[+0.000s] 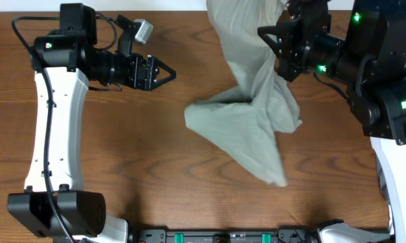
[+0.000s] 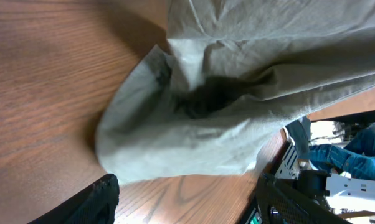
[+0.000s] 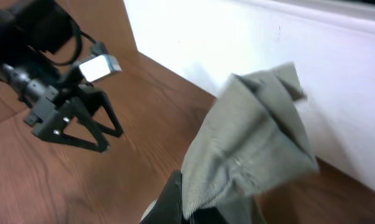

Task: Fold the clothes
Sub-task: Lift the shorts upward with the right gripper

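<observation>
The clothes, pale khaki-green shorts (image 1: pixel 247 121), lie crumpled at the table's middle, with one part pulled up toward the back right. My right gripper (image 1: pixel 276 34) is shut on that raised part, and a bunched fold of the shorts (image 3: pixel 256 143) sticks up out of its fingers (image 3: pixel 172 199). My left gripper (image 1: pixel 168 71) hovers open to the left of the shorts, apart from them. From the left wrist, the shorts (image 2: pixel 200 118) lie just beyond my open left gripper (image 2: pixel 187 202), nothing between its fingers (image 2: pixel 97 202).
The wooden table (image 1: pixel 156 162) spreads around the shorts. A white wall (image 3: pixel 287 37) runs behind the table's far edge. The black arm bases and a rail (image 1: pixel 223 236) sit at the front edge.
</observation>
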You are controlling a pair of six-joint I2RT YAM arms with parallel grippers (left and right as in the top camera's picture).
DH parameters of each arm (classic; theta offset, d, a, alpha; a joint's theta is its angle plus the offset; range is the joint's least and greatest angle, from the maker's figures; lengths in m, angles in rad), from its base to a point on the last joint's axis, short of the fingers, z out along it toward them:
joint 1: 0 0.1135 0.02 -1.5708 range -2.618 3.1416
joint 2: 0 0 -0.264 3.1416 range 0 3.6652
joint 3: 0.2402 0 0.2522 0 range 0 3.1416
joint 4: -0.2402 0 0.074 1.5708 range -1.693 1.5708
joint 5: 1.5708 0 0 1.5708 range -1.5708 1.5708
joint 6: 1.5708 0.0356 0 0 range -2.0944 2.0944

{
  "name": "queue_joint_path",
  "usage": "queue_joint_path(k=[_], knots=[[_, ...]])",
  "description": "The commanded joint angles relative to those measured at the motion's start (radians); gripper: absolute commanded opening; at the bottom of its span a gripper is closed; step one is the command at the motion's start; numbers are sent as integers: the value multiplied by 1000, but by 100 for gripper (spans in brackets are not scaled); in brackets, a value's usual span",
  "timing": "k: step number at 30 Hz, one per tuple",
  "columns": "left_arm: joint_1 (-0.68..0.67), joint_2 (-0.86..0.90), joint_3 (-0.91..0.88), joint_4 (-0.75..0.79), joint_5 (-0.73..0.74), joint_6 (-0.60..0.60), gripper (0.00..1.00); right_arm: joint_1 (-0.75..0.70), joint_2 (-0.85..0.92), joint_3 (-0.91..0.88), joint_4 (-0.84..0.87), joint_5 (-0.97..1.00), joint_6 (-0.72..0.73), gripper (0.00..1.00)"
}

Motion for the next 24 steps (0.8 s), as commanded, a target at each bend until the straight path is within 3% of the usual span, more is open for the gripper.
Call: queue_joint_path(k=[1,14,19,24], knots=[[-8,2,13,8,-8,6,72,12,-29,15,37,-124,-4,1],[-20,10,12,40,-13,10,73,23,-29,15,201,-238,31,1],[-27,12,13,37,-89,9,72,26,-28,15,274,-234,96,1],[16,-16,14,18,-95,-6,66,101,-2,15,368,-228,121,1]])
